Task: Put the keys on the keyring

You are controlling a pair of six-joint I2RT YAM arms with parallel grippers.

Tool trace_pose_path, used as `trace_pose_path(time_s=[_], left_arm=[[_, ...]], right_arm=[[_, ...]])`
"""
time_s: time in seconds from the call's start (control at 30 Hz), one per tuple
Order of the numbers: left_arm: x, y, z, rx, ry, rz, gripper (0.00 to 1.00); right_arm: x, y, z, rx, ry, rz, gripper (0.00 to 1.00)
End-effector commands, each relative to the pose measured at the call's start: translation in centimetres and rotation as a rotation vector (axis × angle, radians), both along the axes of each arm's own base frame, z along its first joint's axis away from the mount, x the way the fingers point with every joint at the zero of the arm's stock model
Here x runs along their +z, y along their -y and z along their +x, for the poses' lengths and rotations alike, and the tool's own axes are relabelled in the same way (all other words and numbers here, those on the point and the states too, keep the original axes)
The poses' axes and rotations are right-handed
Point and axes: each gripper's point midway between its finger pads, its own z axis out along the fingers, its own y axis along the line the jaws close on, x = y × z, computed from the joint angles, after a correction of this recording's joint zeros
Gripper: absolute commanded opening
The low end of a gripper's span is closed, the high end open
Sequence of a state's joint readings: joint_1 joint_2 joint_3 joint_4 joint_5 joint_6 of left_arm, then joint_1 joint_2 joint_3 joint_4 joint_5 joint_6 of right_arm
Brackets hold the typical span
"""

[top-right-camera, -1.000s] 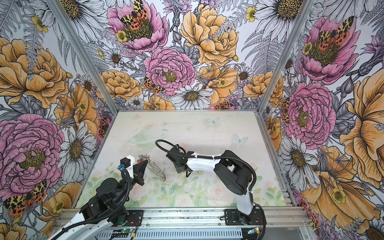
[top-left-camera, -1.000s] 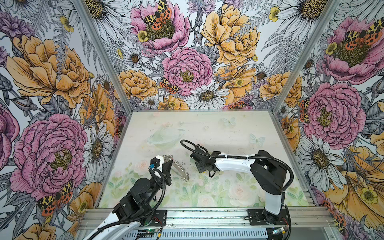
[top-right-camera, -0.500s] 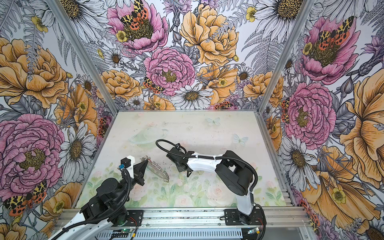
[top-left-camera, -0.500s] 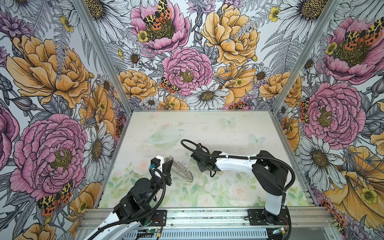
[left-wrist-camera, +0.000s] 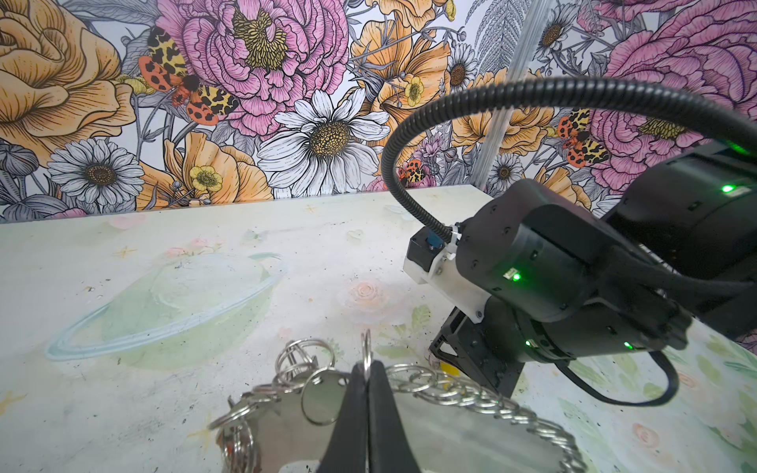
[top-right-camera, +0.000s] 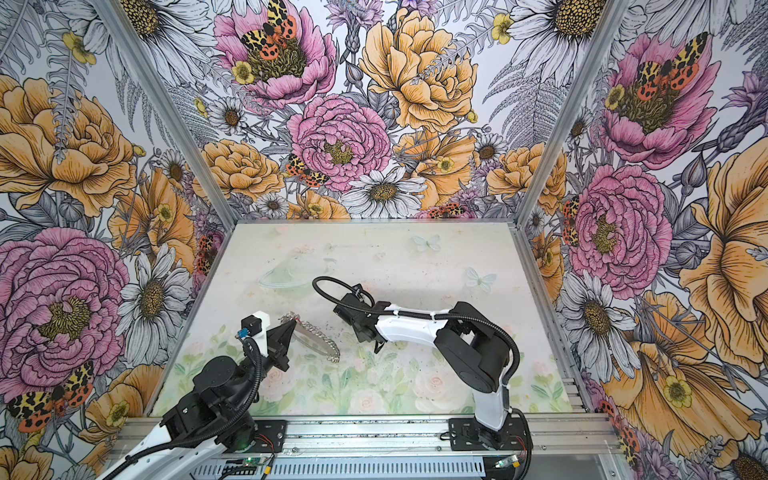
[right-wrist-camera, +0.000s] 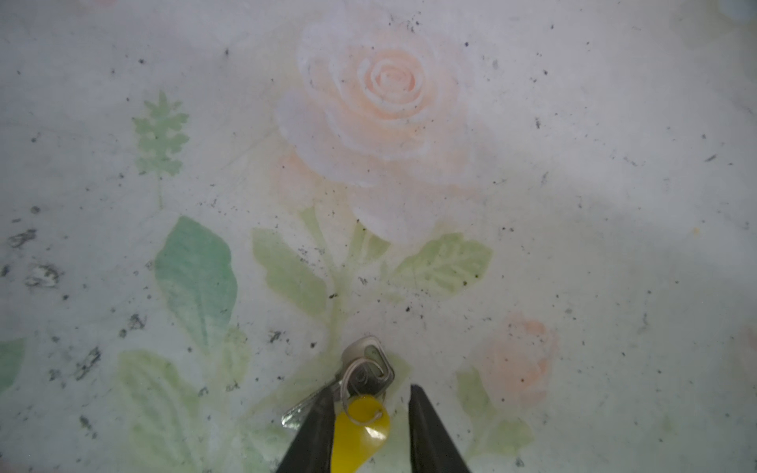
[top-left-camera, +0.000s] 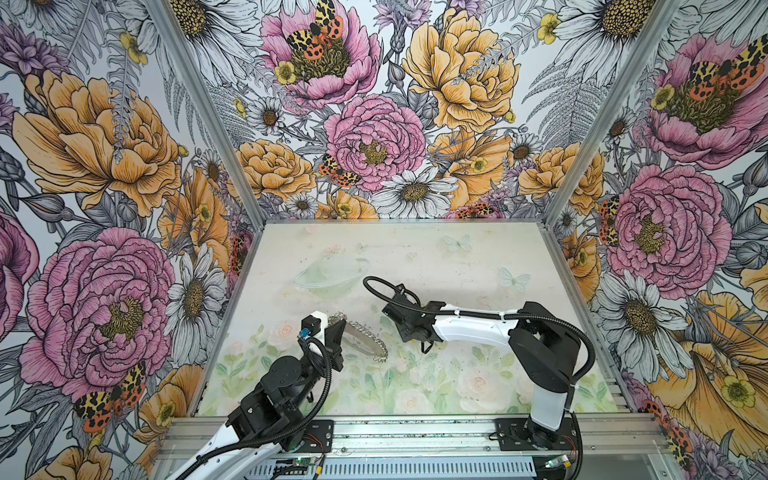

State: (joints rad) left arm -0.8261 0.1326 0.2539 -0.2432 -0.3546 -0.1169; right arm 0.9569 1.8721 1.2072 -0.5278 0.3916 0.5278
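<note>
Left gripper [left-wrist-camera: 366,370] is fully closed, fingertips pinching one small split ring [left-wrist-camera: 366,346] on the rim of the keyring [left-wrist-camera: 450,426]. In both top views the keyring [top-left-camera: 365,338] [top-right-camera: 318,332] shows edge-on, slanting from the left gripper [top-left-camera: 336,330] [top-right-camera: 286,330] toward 4 o'clock. It sits at about 8 o'clock of table [top-left-camera: 457,266] centre. Can't tell whether its far end touches the table.

Right gripper [right-wrist-camera: 370,389] points down at the table, jaws partly apart and gripping nothing. The yellow tag [right-wrist-camera: 360,434] lies between the fingers [right-wrist-camera: 313,430], against one and clear of the other. The silver key [right-wrist-camera: 370,360] lies flat on the table just past the fingertips, blade passing under one finger.

In the top views the right gripper [top-left-camera: 422,345] [top-right-camera: 377,347] is at 3 o'clock of the keyring, near but apart. The key is hidden under it there.
</note>
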Motion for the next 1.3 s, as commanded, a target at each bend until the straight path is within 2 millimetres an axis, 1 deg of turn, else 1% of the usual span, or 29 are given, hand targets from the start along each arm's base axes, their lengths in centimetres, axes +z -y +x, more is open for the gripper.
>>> trace_pose_path(time_s=[0.0,0.2,0.33,0.5,0.63,0.7,0.87,0.93,1.0,1.1,1.27], left_arm=[[1.5,0.0,0.1,0.000,0.047,-0.042,0.00],[1.5,0.0,0.0,-0.004,0.044,-0.041,0.00],[1.5,0.0,0.0,-0.003,0.046,-0.041,0.00],[1.5,0.0,0.0,-0.003,0.045,-0.040,0.00],[1.5,0.0,0.0,-0.002,0.045,-0.040,0.00],[1.5,0.0,0.0,-0.001,0.045,-0.040,0.00],[1.5,0.0,0.0,-0.001,0.045,-0.040,0.00],[1.5,0.0,0.0,-0.001,0.046,-0.040,0.00],[1.5,0.0,0.0,-0.004,0.045,-0.040,0.00],[1.5,0.0,0.0,-0.003,0.045,-0.041,0.00],[1.6,0.0,0.0,-0.004,0.048,-0.044,0.00]], right_arm=[[0.3,-0.8,-0.2,0.018,-0.012,0.024,0.38],[-0.7,-0.4,0.2,0.000,-0.017,-0.002,0.37],[-1.1,0.0,0.4,-0.010,-0.023,-0.013,0.32],[-0.3,0.8,0.9,-0.030,0.002,-0.014,0.26],[0.3,1.1,1.1,-0.033,0.011,-0.009,0.23],[0.3,0.9,1.0,-0.027,0.007,-0.002,0.24],[0.1,0.0,0.6,-0.006,-0.018,0.019,0.34],[-0.4,-0.2,0.6,-0.003,-0.030,0.016,0.36],[-1.1,0.0,0.6,-0.007,-0.037,-0.001,0.36],[-1.4,0.3,0.7,-0.017,-0.032,-0.015,0.36],[-1.4,0.7,0.9,-0.025,-0.024,-0.025,0.27]])
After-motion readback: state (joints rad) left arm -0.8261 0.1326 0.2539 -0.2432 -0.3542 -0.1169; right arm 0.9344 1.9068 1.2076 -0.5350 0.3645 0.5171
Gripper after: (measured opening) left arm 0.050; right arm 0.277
